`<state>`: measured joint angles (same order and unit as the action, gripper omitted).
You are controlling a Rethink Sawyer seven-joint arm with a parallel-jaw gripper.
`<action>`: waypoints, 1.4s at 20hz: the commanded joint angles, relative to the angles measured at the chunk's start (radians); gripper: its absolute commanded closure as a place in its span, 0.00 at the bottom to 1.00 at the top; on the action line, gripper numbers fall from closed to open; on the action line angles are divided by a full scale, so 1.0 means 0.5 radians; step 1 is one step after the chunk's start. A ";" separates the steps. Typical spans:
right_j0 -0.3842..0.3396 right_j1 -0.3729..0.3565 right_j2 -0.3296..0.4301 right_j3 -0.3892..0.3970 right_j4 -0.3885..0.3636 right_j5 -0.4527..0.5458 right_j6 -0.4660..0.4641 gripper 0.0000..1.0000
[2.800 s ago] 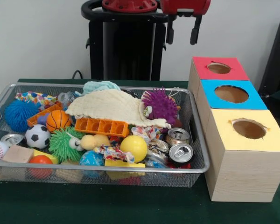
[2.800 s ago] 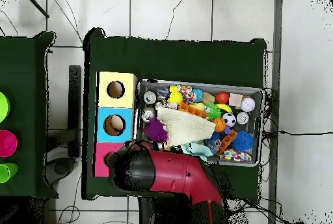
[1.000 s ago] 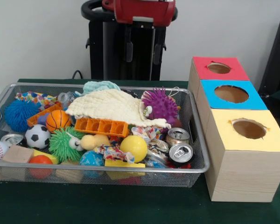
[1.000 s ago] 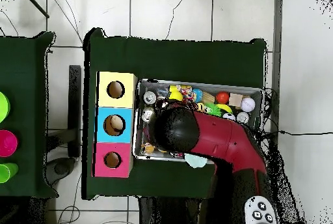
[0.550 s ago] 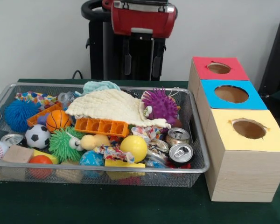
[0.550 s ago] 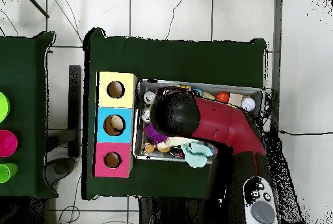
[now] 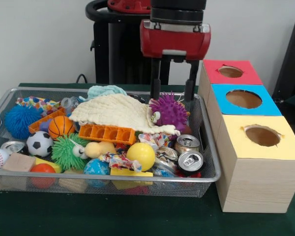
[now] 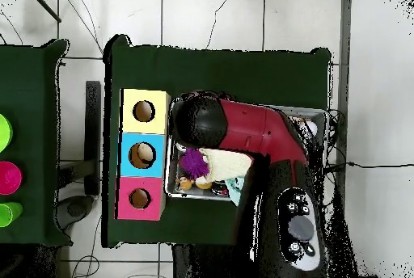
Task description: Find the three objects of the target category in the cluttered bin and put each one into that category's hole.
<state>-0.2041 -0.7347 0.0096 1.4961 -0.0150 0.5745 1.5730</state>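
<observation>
Bin (image 7: 209,147) long axis left-right, claw (image 7: 172,93) (fingers apart) above

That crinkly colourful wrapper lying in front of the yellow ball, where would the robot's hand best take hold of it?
Probably across the narrow middle of the colourful wrapper, coming straight down from above. It lies on top of the pile in the cluttered bin, stretched sideways, hemmed by the yellow ball and a blue ball. The hand hangs open farther back.
</observation>
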 commanded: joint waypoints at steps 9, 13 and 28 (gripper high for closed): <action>0.028 0.289 0.027 -0.045 0.027 -0.034 0.360 0.00; 0.027 0.302 0.008 -0.099 0.018 0.002 0.341 0.00; 0.060 0.386 -0.082 -0.154 -0.011 -0.059 0.359 0.00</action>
<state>-0.1759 -0.6024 -0.0278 1.4442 -0.0113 0.5741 1.5730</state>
